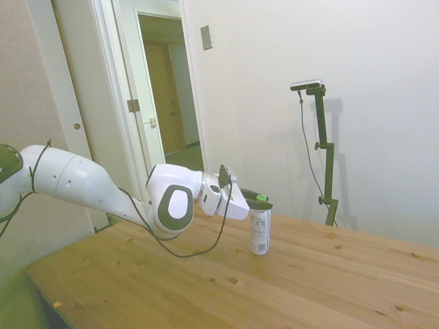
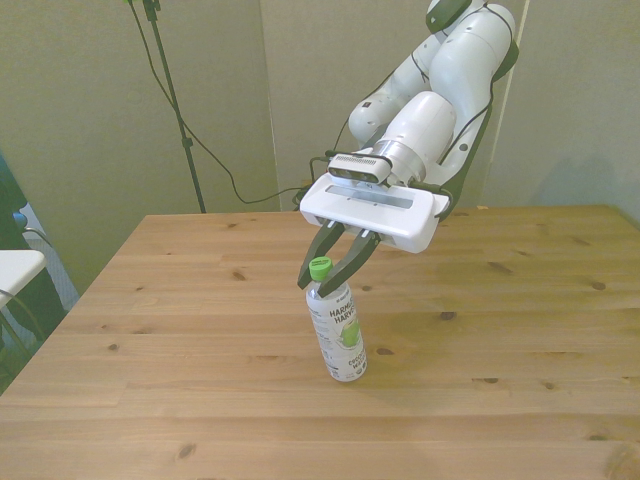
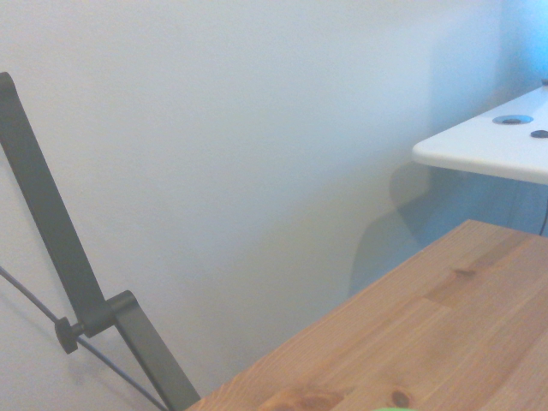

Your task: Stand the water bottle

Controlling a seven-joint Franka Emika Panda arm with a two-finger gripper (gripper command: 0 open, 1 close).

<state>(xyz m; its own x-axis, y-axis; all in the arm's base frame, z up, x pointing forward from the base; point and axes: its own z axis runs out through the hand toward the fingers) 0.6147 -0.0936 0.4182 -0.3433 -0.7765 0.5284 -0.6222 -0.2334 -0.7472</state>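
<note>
The water bottle [image 2: 340, 335] stands tilted on the wooden table [image 2: 500, 330], near its middle, with its white label facing the front view. In the side view the water bottle [image 1: 259, 233] is just right of the arm's wrist. My gripper [image 2: 318, 283] reaches down at a slant from behind, and its dark fingers [image 2: 347, 268] close on the neck just under the green cap [image 2: 320, 267]. The gripper [image 1: 260, 203] lies nearly level in the side view, with the green cap [image 1: 261, 198] poking above it. A sliver of green cap [image 3: 390, 408] shows in the wrist view.
Bare wooden table [image 1: 309, 281] spreads around the bottle on all sides. A white tabletop [image 3: 488, 145] stands beyond the table's edge in the wrist view, and its corner [image 2: 15, 265] shows at the front view's left. Walls close in behind.
</note>
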